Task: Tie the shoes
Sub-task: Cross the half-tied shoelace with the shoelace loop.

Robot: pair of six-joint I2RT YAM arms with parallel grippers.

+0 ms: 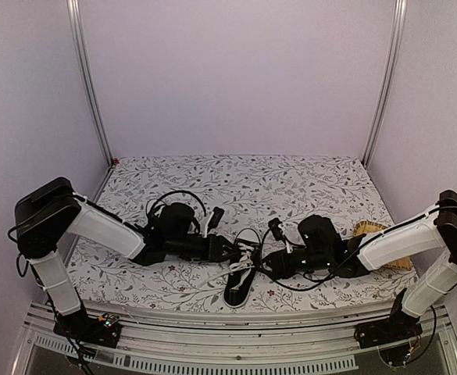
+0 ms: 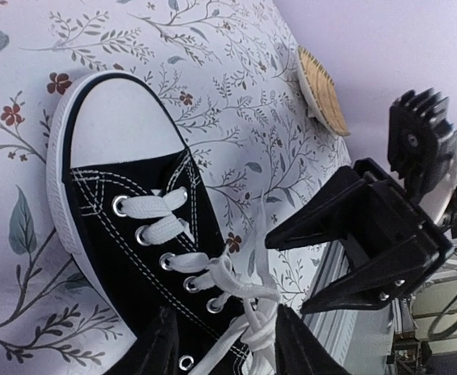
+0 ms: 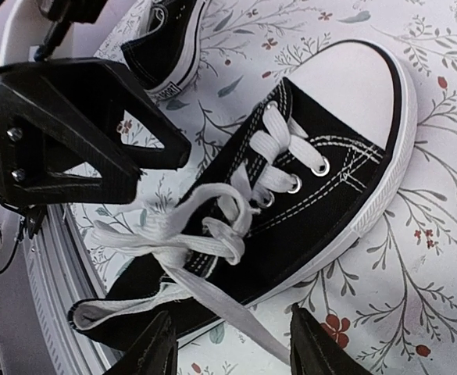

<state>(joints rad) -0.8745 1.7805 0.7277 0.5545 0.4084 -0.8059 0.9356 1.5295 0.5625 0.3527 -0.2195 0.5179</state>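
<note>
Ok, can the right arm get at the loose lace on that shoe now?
Probably yes. The right end effector is open right over the shoe, and the loose lace runs uncovered between its fingers. The left end effector is over the shoe too.

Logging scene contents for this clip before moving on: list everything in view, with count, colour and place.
shoes: 2, black with white toe caps; one front centre between the grippers, the other beside it, seen only in the right wrist view
laces: white, in loose loops on the front shoe
cloth: 1, white with floral print, covering the table
woven item: 1, tan, right side, partly under the right arm
frame posts: 2, silver, back corners
left gripper: 1, black, open, over the front shoe's laces
right gripper: 1, black, open, astride a loose lace end
</note>
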